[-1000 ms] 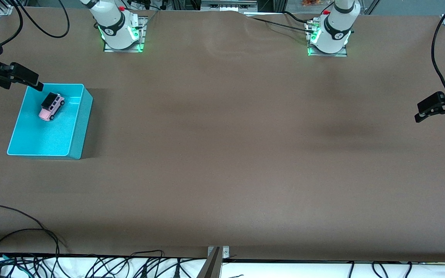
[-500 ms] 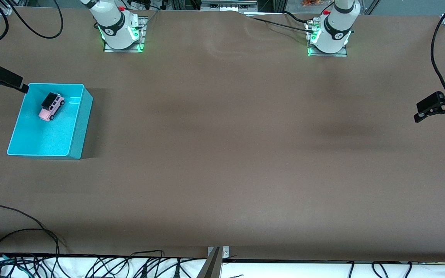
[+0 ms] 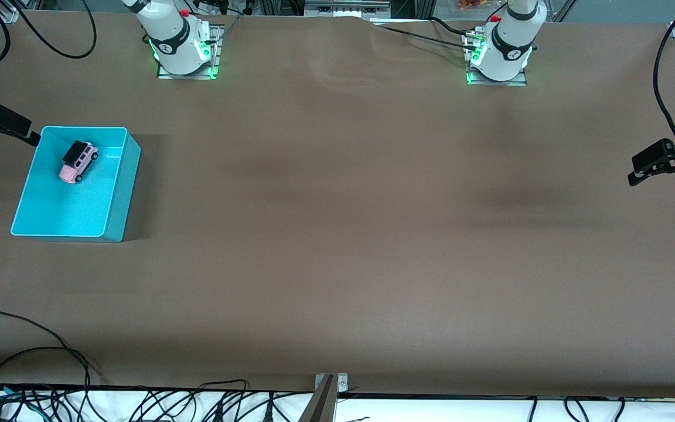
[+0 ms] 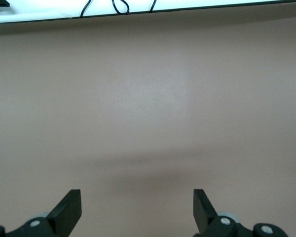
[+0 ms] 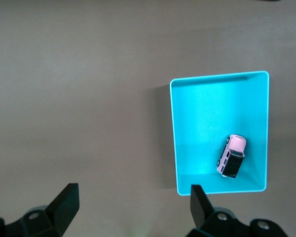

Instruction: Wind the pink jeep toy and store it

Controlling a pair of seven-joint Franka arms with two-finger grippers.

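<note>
Though light and rigid, pink jeep toy (image 3: pixel 78 162) in turquoise bin (image 3: pixel 116 193), upper left: grip across flat sides. Right hand (image 3: pixel 18 128) wide, empty; left hand (image 3: pixel 662 166) likewise, waiting.

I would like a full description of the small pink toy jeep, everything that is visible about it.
The small pink toy jeep is a boxy car with a light pink body, a black roof and rear top, and small dark wheels; it looks like plastic. It sits upright on its wheels on the floor of the open turquoise plastic bin, in the part farther from the front camera, turned at an angle to the walls. Only the bin floor touches it; no claw holds it.
</note>
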